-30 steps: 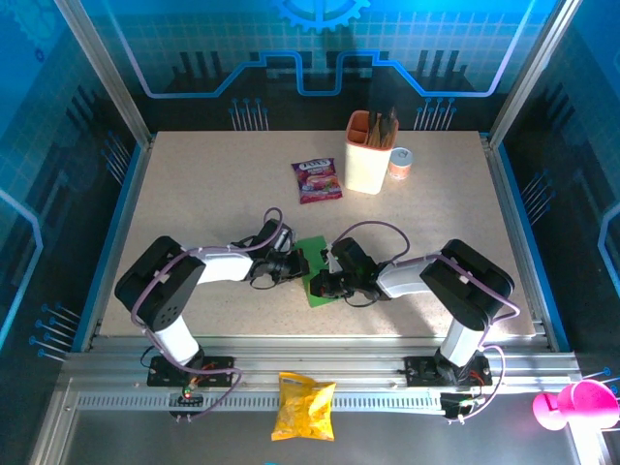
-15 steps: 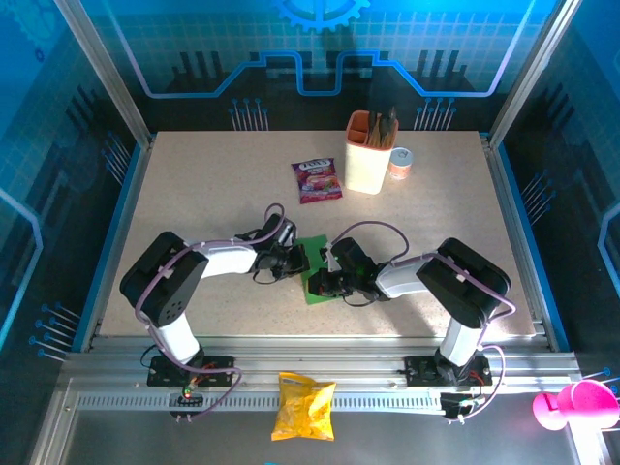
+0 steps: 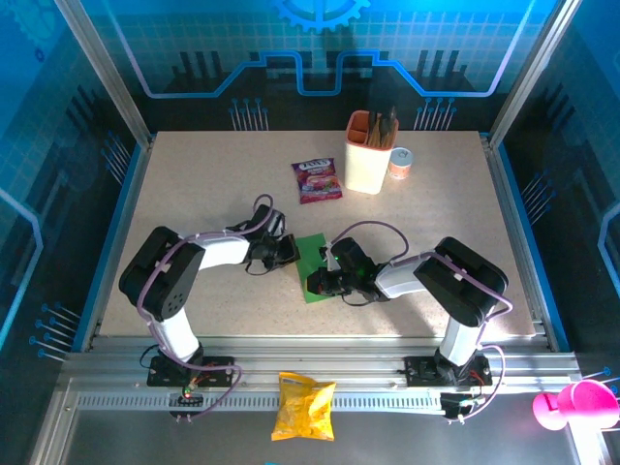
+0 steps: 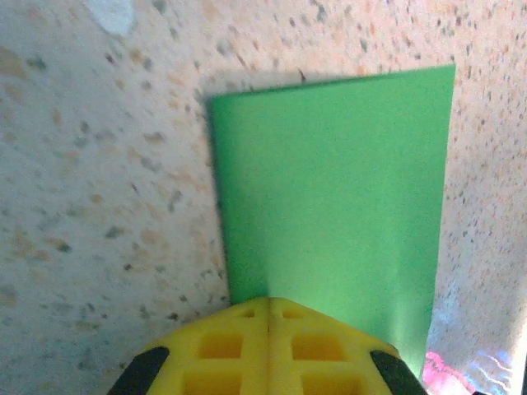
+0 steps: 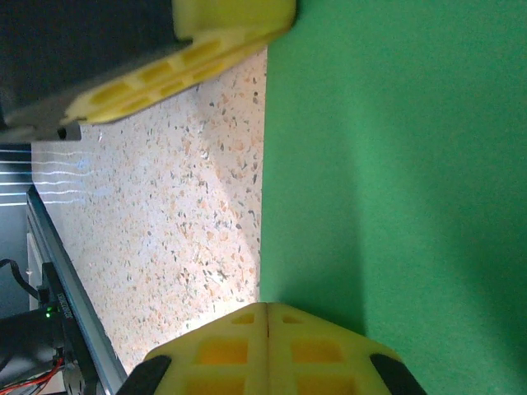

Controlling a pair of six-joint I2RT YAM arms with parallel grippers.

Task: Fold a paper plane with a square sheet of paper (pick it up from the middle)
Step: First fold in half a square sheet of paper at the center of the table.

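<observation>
Now both closed; left gripper [image 4: 268,306], right gripper [image 5: 268,313] at square sheet of paper [image 4: 329,181]

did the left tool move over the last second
Yes. The left tool has slid left and slightly up the view, toward the purple sachet, uncovering more of the green paper.

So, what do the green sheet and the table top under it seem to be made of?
The green sheet looks like thin matte paper: flat, even colour, sharp straight edges, only a thin shadow at its edge. The table top seems a hard, smooth speckled surface, perhaps laminate or stone composite: beige with dark and orange flecks. Which one, I cannot tell.
</observation>
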